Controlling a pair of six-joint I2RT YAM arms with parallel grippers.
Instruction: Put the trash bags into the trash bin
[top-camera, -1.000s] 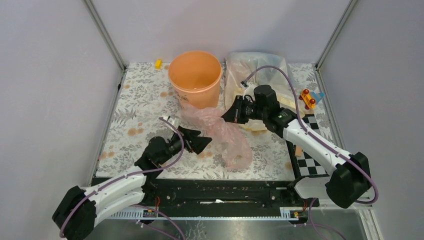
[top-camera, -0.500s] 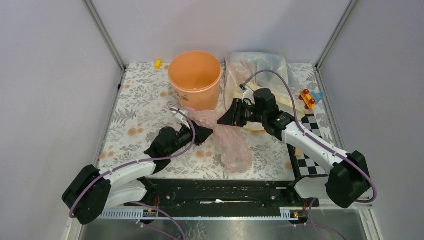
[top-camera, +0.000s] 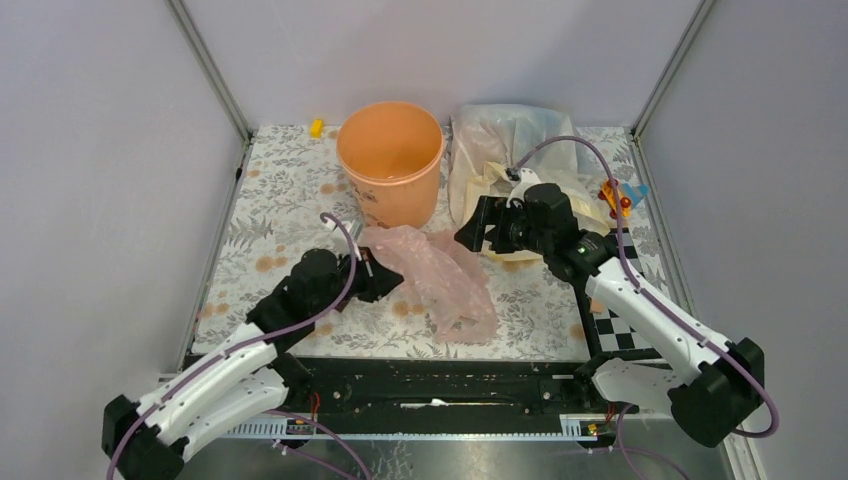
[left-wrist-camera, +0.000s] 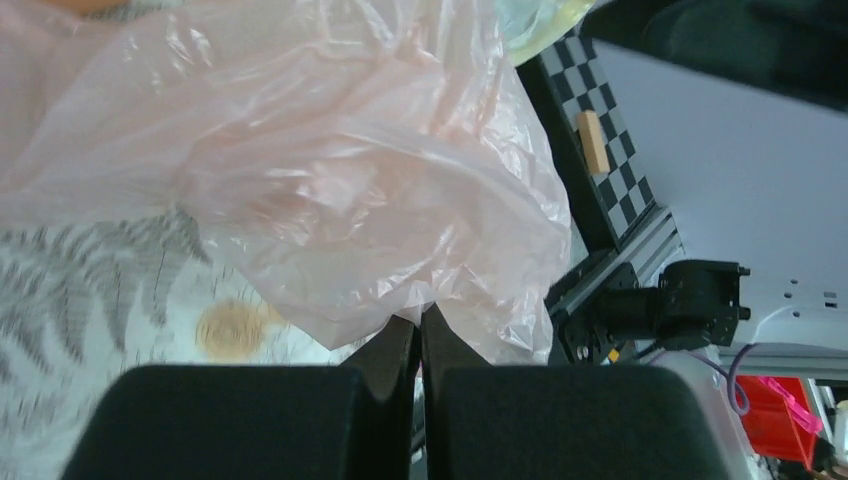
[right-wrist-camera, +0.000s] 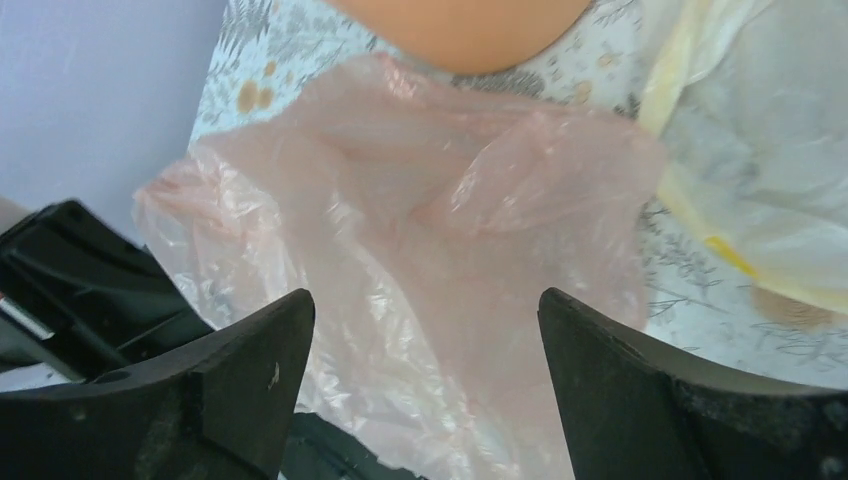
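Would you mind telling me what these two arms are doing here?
The left gripper is shut on an edge of the pale-pink trash bag, which hangs crumpled over the table in front of the orange trash bin. The right gripper hangs open over the bag's other side, holding nothing. The bin stands upright, and the bag is not yet in it.

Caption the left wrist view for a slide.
Left pincer shut on edge of pink bag, floral cloth beneath.

around me stand plain lilac-grey walls (top-camera: 100, 150) with aluminium corner posts (top-camera: 209, 70); my surface (top-camera: 270, 200) wears a stained floral cloth in even light.
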